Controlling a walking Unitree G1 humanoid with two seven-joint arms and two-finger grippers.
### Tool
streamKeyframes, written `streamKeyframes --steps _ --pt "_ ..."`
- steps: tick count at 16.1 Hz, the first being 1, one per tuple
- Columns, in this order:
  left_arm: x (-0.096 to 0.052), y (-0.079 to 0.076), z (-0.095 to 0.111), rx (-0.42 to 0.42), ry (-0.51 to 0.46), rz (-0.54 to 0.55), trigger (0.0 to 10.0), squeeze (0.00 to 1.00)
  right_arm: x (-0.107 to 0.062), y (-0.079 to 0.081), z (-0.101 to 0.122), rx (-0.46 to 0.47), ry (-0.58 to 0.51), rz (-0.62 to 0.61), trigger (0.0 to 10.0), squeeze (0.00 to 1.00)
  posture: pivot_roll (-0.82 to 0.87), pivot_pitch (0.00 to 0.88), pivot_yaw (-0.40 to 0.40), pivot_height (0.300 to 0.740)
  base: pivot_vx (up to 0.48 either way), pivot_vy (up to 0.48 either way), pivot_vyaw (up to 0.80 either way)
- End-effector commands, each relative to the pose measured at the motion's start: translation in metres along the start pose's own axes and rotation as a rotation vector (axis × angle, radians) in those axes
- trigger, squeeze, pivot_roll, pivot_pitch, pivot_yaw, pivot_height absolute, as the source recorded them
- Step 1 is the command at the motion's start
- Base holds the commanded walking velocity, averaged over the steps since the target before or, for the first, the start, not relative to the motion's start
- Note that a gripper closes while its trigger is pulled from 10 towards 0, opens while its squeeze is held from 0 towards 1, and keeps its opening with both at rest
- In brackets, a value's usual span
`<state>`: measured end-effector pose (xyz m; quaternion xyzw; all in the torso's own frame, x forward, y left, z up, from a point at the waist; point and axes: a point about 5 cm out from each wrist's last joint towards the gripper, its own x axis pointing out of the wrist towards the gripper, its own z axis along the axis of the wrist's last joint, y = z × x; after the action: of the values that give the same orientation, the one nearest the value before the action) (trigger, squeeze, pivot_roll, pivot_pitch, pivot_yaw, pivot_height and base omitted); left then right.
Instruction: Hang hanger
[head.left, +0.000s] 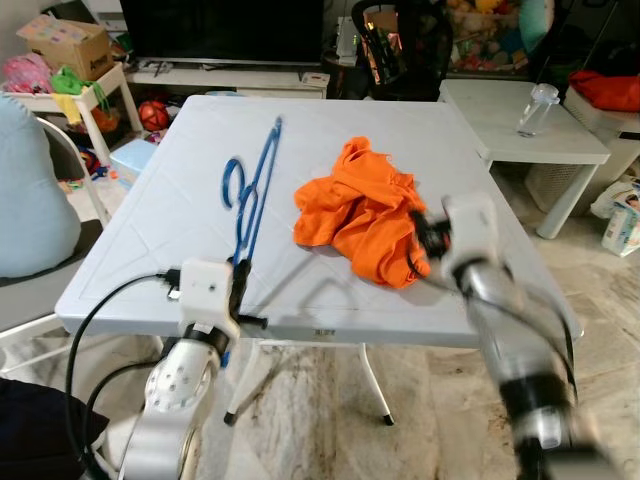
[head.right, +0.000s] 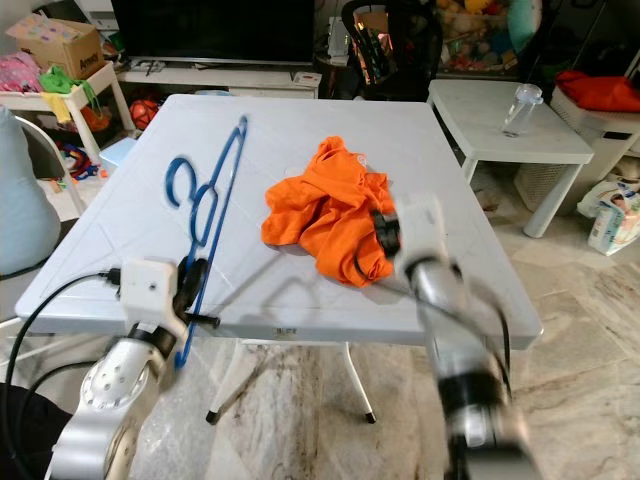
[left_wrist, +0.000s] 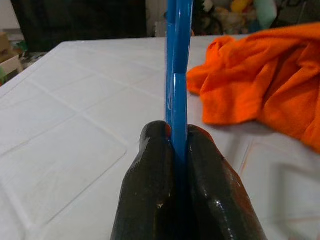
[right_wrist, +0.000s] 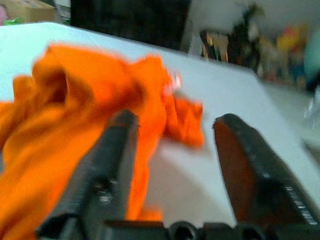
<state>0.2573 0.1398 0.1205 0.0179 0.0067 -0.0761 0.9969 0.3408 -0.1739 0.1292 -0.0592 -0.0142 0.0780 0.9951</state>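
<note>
A blue plastic hanger is held up above the white table, its hook toward the table's left side. My left gripper is shut on the hanger's near end at the table's front edge. A crumpled orange garment lies in the middle of the table. My right gripper stands open, blurred, at the garment's near right edge, with nothing between its fingers.
A smaller white table with a clear bottle stands at the back right. A black chair and a TV stand are behind the table. A shelf with toys is at the far left, tiled floor to the right.
</note>
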Motion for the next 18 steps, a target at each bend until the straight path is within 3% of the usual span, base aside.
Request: streamKeyframes --steps 1,3,6,9,10,18 --pt "-0.001 0.002 0.006 -0.008 -0.017 0.012 10.0 0.00 -0.005 -0.007 0.011 0.026 -0.039 -0.042 10.0 1.00 0.02 0.000 -0.012 0.740 0.000 0.000 0.00" --pt "-0.001 0.014 0.008 -0.016 -0.013 0.075 10.0 0.00 -0.028 -0.005 0.006 0.091 -0.034 -0.080 10.0 1.00 0.02 0.000 -0.013 0.740 0.000 0.000 0.00" --pt "0.002 0.011 0.013 0.042 -0.055 0.053 10.0 0.00 -0.039 -0.001 0.005 0.130 -0.019 -0.101 10.0 1.00 0.01 0.000 -0.013 0.740 0.000 0.000 0.00" --pt "0.004 0.005 0.015 0.014 -0.049 0.029 10.0 0.00 -0.049 0.003 0.011 0.114 -0.020 -0.067 10.0 1.00 0.00 0.000 -0.010 0.740 0.000 0.000 0.00" --pt "0.003 0.004 0.014 0.011 -0.045 0.021 10.0 0.00 -0.051 0.002 0.012 0.125 -0.010 -0.076 10.0 0.00 0.00 0.000 -0.011 0.740 0.000 0.000 0.00" --pt "0.001 0.002 0.012 0.010 -0.031 0.019 10.0 0.00 -0.046 0.004 0.017 0.117 0.013 -0.084 10.0 0.00 0.00 0.000 -0.014 0.740 0.000 0.000 0.00"
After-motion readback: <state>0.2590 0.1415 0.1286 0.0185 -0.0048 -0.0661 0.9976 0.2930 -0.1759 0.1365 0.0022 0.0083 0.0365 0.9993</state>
